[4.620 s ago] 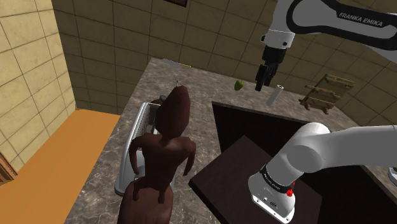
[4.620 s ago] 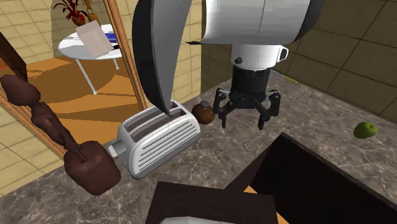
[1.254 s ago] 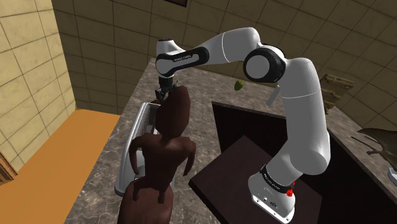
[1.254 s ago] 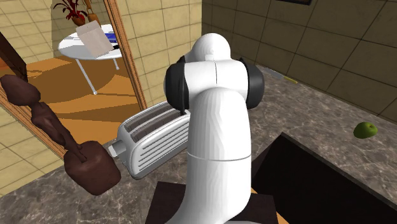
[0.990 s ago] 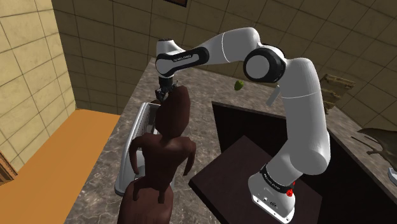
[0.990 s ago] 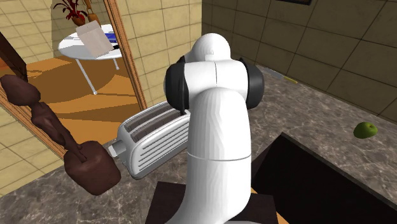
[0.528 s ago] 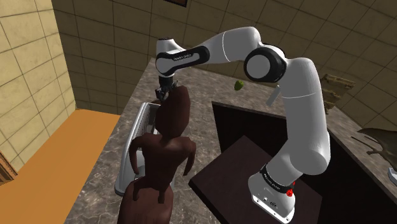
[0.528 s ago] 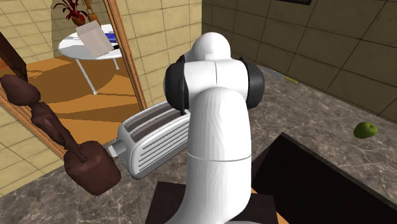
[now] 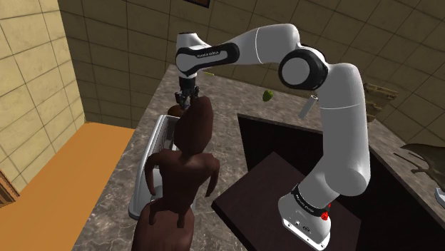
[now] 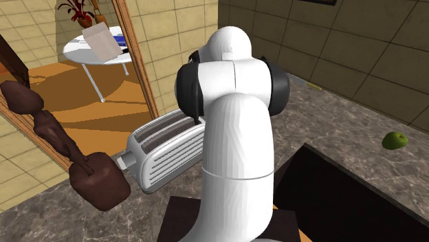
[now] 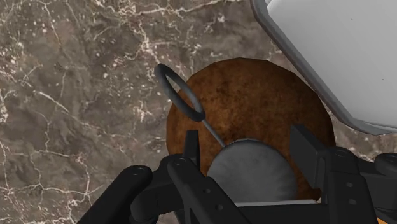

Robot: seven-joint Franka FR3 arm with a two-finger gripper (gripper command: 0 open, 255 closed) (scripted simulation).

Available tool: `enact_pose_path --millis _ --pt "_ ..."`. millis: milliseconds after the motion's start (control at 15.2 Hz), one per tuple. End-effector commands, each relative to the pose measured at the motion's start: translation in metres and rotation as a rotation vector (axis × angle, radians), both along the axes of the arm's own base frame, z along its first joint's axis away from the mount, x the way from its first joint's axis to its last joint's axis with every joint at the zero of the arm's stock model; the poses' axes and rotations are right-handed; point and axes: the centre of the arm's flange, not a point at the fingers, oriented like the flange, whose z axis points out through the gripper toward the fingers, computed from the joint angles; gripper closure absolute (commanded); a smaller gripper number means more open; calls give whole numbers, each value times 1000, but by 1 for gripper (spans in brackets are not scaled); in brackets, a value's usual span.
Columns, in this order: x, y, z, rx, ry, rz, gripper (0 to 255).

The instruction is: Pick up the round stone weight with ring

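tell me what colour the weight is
Mottled rusty brown weight, clearest in the wrist view.

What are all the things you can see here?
round weight: one, brown with a grey cap and dark ring, next to the toaster
toaster: one, white, on the counter
figurine: one, dark brown, in front of the toaster in the shoulder view
fruit: one, green, on the counter near the wall
counter: one, brown-grey marbled
round table: one, white, beyond the doorway
arm: one, white
end effector: one, black, open above the round weight
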Motion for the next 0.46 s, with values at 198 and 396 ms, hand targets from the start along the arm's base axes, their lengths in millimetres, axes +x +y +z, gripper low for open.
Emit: enact_pose_path --millis 198,396 --pt "0 0 27 0 -2 0 255" --pt "0 0 33 0 -2 0 255"
